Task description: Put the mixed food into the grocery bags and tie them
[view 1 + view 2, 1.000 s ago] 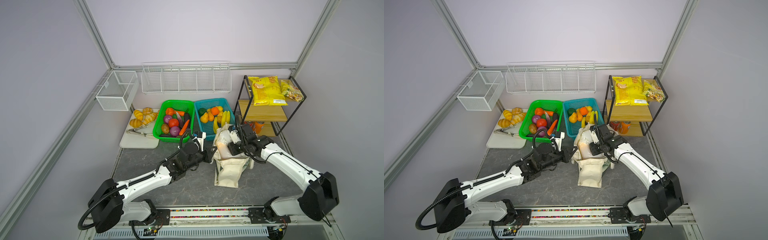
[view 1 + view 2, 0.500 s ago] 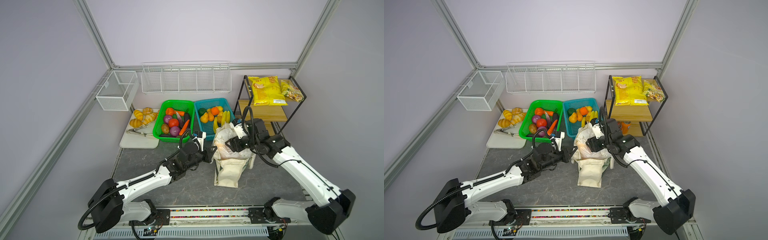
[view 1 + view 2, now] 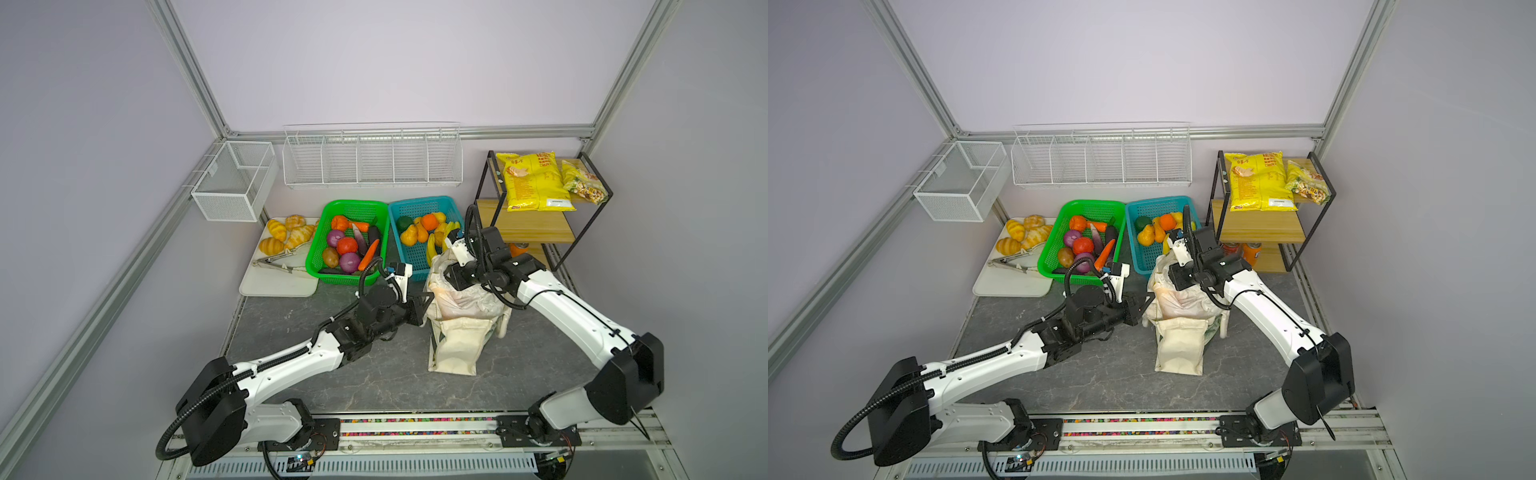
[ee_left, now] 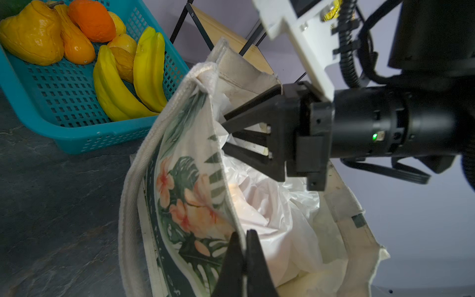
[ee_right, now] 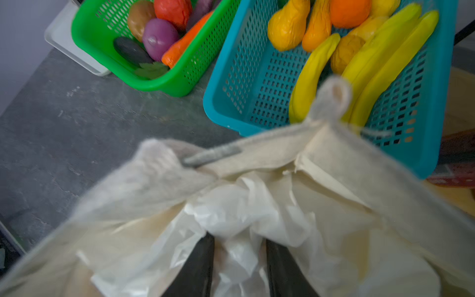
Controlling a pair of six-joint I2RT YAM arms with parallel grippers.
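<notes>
Left gripper (image 4: pixel 243 237): pinching tote (image 3: pixel 457 345) rim at 9 o'clock; hold taut.
Right gripper (image 5: pixel 239 243): jaws part-spread astride plastic bag (image 5: pixel 231 213); grip unclear. Close fully before pulling.

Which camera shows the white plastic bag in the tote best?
The left wrist view: the plastic bag fills the open tote, sharp and close. The right wrist view shows it close but blurred. In both top views it is small, partly hidden by the right arm.
</notes>
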